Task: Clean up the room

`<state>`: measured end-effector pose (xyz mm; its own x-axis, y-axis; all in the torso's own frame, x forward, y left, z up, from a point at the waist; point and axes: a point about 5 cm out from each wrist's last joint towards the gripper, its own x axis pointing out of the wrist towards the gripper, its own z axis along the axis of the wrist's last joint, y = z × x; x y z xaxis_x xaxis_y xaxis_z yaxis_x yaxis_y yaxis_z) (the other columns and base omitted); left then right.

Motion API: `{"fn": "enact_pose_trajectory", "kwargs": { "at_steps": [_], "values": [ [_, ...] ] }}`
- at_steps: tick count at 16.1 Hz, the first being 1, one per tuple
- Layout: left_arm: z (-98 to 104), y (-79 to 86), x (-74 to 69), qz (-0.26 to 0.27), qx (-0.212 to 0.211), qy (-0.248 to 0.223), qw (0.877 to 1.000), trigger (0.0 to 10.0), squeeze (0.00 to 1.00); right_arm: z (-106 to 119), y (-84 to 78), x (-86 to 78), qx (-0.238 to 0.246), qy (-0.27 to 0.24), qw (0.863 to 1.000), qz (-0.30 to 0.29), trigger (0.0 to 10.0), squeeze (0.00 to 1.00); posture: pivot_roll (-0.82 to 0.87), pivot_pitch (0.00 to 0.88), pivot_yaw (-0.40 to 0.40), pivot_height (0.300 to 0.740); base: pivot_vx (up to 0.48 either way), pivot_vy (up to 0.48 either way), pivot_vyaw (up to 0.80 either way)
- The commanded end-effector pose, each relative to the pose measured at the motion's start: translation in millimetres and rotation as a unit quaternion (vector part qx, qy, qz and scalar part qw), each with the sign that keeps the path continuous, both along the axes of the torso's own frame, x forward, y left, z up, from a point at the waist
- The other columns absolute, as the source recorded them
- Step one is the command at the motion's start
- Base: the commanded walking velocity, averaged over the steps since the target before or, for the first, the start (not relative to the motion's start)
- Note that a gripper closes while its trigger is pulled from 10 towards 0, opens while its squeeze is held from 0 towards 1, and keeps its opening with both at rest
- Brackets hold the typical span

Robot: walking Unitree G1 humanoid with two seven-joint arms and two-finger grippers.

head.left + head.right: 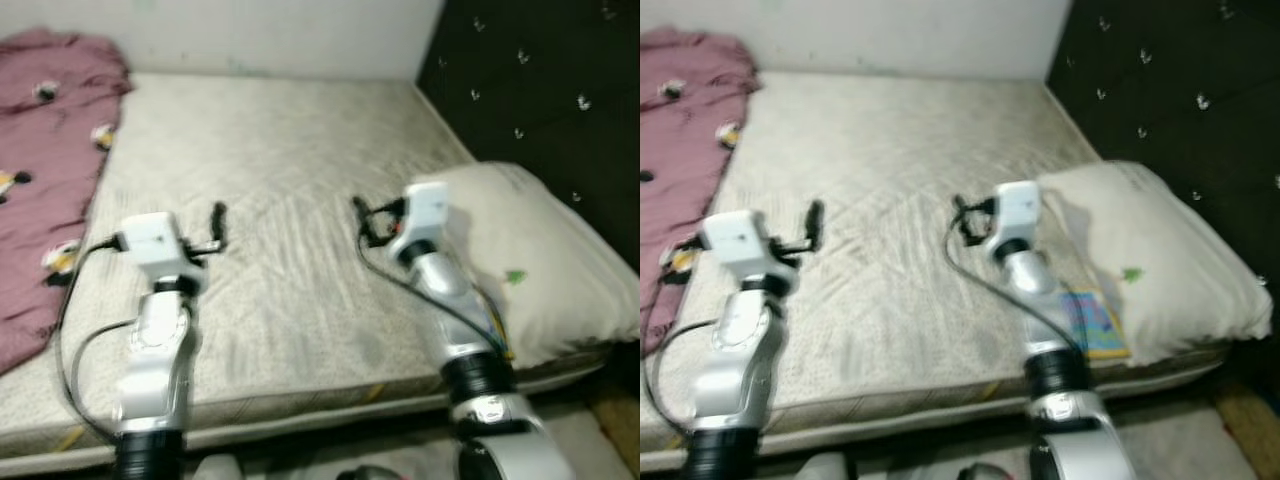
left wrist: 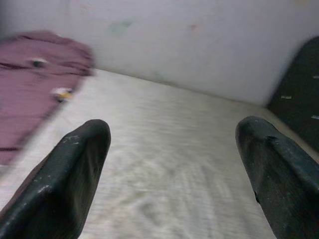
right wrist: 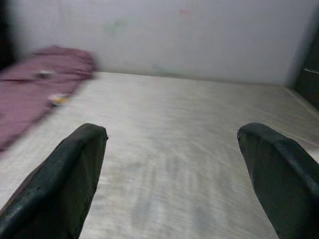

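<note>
Silver arms reach out over the near edge of the bare mattress [image 1: 280, 200], the left gripper [image 1: 217, 228] and the right gripper [image 1: 362, 220] both held above it with fingers spread wide and nothing between them. A colourful booklet [image 1: 1092, 322] lies beside the right arm, against the cream pillow [image 1: 530, 260]. Farther left, a crumpled maroon blanket [image 1: 45, 150] covers the mattress's side up to the wall [image 1: 270, 35].

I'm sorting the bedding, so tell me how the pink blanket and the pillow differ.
The pink blanket is dusty pink with small printed figures; the pillow is off-white with a small green print. The blanket lies crumpled along the robot's left side of the mattress; the pillow sits plump on the right, by the dark headboard. Both rest on the mattress.
</note>
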<state>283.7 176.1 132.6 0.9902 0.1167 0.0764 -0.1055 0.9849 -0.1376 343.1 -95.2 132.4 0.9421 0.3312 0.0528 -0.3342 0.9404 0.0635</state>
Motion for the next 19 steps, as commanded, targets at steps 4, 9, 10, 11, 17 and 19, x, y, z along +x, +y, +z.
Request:
{"fn": "enact_pose_trajectory", "kwargs": {
  "at_steps": [4, 9, 10, 11, 17, 19],
  "values": [
    [0.6, -7.5, 1.0, -0.007, -0.004, -0.001, 1.0, 10.0, 0.0, 4.6, -10.6, 2.7, -0.003, -0.01, 1.0, -0.015, 10.0, 0.0, 0.04, 0.0, -0.093, 0.74, 0.0, 0.45, 0.12],
    [2.9, -4.2, 2.9, -0.003, -0.005, -0.003, 1.0, 10.0, 0.0, 5.3, -10.5, 4.5, 0.001, -0.009, 1.0, -0.022, 10.0, 0.0, 0.04, 0.0, -0.087, 0.74, 0.0, 0.45, 0.0],
    [3.1, -3.6, 3.0, -0.002, -0.005, -0.003, 1.0, 10.0, 0.0, 5.2, -10.8, 4.8, 0.001, -0.009, 1.0, -0.023, 10.0, 0.0, 0.04, 0.0, -0.086, 0.74, 0.0, 0.45, 0.0],
    [3.2, -4.5, 3.3, -0.003, -0.005, -0.003, 1.0, 10.0, 0.0, 4.7, -9.9, 4.7, 0.001, -0.008, 1.0, -0.022, 10.0, 0.0, 0.04, 0.0, -0.086, 0.74, 0.0, 0.45, 0.0],
    [3.1, -4.8, 2.9, -0.006, -0.007, -0.002, 1.0, 10.0, 0.0, 4.5, -9.4, 5.6, 0.006, -0.005, 1.0, -0.026, 10.0, 0.0, 0.04, 0.0, -0.082, 0.74, 0.0, 0.449, 0.0],
    [3.4, -5.1, 3.3, -0.007, -0.007, -0.003, 1.0, 10.0, 0.0, 3.9, -9.9, 6.2, 0.006, -0.003, 1.0, -0.028, 10.0, 0.0, 0.04, 0.0, -0.082, 0.74, 0.0, 0.45, 0.0]
  ]
}}
